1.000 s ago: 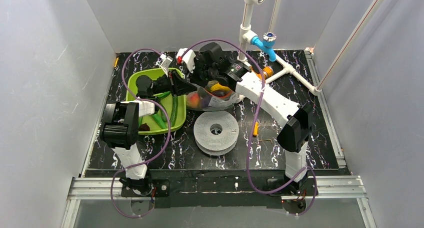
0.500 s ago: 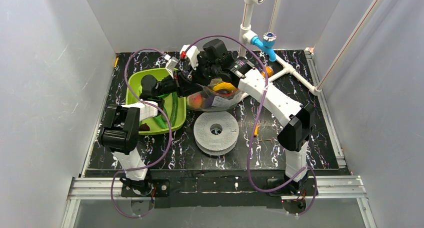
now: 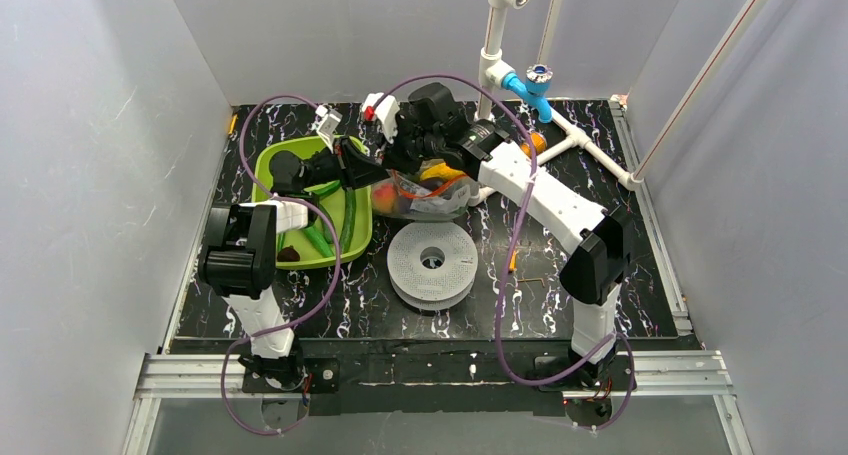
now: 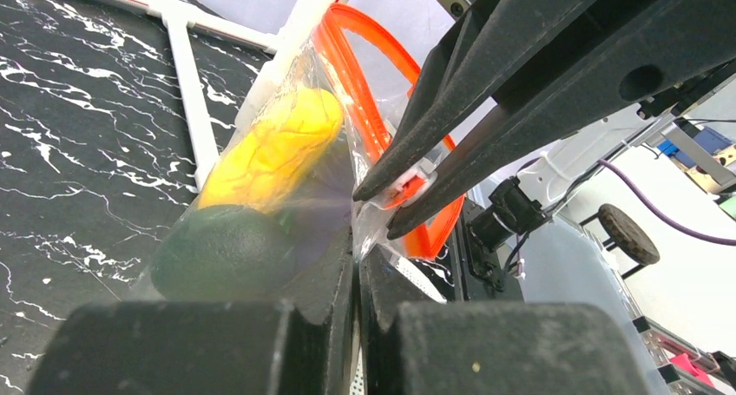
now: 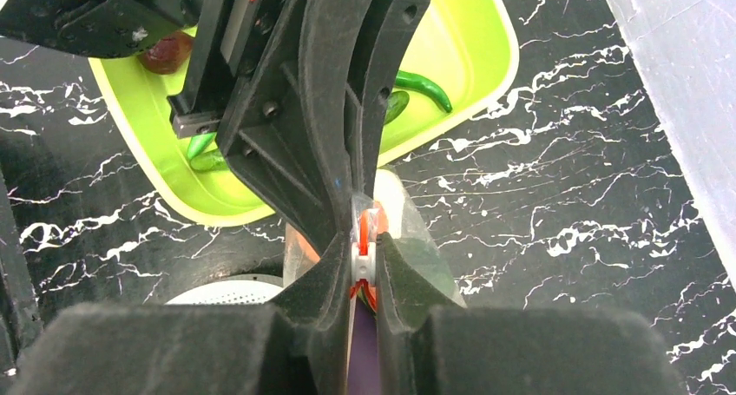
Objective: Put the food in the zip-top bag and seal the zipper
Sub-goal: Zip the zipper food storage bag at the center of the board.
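**Both claws pinch the bag mouth, zipper not yet closed**

The left gripper (image 4: 356, 254) is clenched on the clear wall of the zip-top bag (image 3: 428, 201), just under its mouth. The right gripper (image 5: 364, 249) is clenched on the zipper (image 4: 347, 61), and the orange-red strip shows between its pads. The two claws are just beside each other, at the far left corner of the bag.

The bag is in the middle of the table, between the green tray (image 3: 262, 167) on the left and the white pipes on the right, far of the perforated disc (image 3: 432, 265). Inside it I see a yellow piece (image 4: 278, 148) and a dark round one under it. Long green peppers (image 5: 421, 88) lie in the tray.

To do this step well, I think the left claw should hold firm while the right one slides along the strip, pressing both lips together, without pulling the bag up.

The mouth points up and to the far left, and the body sags to the near right. The strip bows in an open loop, so its long axis is not straight.
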`<state>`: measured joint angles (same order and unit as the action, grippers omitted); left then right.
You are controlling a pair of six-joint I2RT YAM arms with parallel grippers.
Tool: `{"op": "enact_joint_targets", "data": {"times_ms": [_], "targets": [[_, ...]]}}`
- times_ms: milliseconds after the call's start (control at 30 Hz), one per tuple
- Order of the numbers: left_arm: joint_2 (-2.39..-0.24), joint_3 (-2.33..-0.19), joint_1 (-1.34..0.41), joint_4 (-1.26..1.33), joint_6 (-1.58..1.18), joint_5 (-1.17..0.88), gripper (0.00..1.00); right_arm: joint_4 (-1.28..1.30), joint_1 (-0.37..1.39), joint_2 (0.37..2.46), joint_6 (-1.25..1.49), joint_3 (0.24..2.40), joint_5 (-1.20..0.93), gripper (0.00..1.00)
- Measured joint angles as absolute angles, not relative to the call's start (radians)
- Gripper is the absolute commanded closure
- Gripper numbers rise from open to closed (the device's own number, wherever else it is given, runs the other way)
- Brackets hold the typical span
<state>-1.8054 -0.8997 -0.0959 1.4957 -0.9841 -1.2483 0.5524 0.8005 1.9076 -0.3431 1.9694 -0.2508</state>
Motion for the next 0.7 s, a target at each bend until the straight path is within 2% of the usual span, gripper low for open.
{"op": "enact_joint_targets", "data": {"times_ms": [200,400,433,533,633,700], "targets": [[-1.813,-0.9,-0.093,1.518,-0.999,-1.271,1.0,0.513,0.801,1.835,-0.34,1.86,-0.248,0.99],[-1.813,-0.912,-0.095,1.527,-1.004,-1.277,0.99,0.511,0.799,1.822,-0.295,1.853,-0.26,0.99],[-1.813,-0.912,-0.097,1.527,-1.004,-1.278,0.96,0.519,0.798,1.823,-0.284,1.861,-0.268,0.99],[-1.808,-0.912,-0.111,1.534,-0.996,-1.27,0.7,0.558,0.791,1.835,-0.249,1.907,-0.282,0.98],[-1.804,-0.911,-0.108,1.529,-0.989,-1.249,0.57,0.605,0.784,1.845,-0.23,1.966,-0.293,0.98],[-1.801,-0.91,-0.107,1.524,-0.986,-1.235,0.52,0.627,0.78,1.848,-0.223,1.993,-0.295,0.97]]}}
